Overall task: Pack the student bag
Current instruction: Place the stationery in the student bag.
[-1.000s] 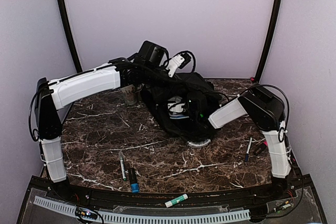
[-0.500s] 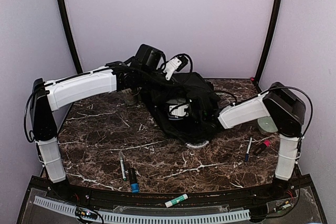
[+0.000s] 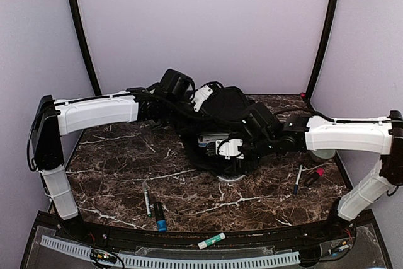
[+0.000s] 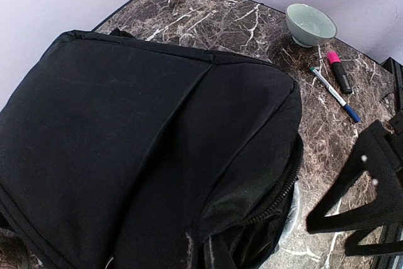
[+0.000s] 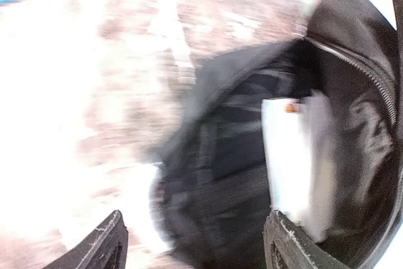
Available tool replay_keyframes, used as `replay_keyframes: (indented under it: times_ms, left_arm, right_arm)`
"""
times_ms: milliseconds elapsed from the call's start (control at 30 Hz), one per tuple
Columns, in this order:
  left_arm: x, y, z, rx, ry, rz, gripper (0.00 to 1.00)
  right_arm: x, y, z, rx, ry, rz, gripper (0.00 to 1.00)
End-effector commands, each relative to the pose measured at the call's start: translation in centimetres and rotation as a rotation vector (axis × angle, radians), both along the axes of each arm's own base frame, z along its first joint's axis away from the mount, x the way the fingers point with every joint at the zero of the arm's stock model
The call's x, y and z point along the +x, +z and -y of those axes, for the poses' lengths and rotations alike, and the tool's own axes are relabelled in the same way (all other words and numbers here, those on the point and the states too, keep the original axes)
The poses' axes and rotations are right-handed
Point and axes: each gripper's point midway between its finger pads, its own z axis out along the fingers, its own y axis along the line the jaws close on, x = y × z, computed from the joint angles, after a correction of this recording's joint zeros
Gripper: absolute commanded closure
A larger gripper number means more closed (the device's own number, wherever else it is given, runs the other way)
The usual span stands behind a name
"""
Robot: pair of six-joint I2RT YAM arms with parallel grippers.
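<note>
Student bag (image 3: 230,105), centre frame: soft, limp fabric (likely sags when lifted); take hold at the zipper rim (image 5: 352,61). Right jaws spread at opening; left jaws: cannot tell.

a black backpack (image 3: 234,108) lies mid-table on the dark marble table (image 3: 126,155). the left arm (image 3: 94,113) reaches its far left side, the right arm (image 3: 343,135) its near edge. two pens (image 3: 146,200) lie near the front.

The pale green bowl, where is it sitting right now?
In the left wrist view the bowl stands on the marble table near the wall, on the robot's right, just beyond the pink-capped marker and blue pen, clear of the black backpack.
</note>
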Motion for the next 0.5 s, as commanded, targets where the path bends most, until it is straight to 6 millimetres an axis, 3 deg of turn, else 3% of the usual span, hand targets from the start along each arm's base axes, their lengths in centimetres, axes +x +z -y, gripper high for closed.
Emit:
replay_keyframes:
  times_ms: [0,267,467]
  left_arm:
    - [-0.1,-0.3,-0.7,-0.024,0.001,-0.017,0.96]
    - [-0.8,-6.6,-0.2,0.027,-0.037,-0.11,0.92]
    - [-1.2,-9.5,0.1,0.032,-0.046,-0.156,0.88]
  right_arm:
    - [-7.6,0.4,2.3,0.024,0.119,-0.351,0.27]
    - [-7.1,4.6,2.9,0.172,0.085,-0.47,0.3]
    - [-3.8,7.0,3.9,0.297,0.017,-0.48,0.3]
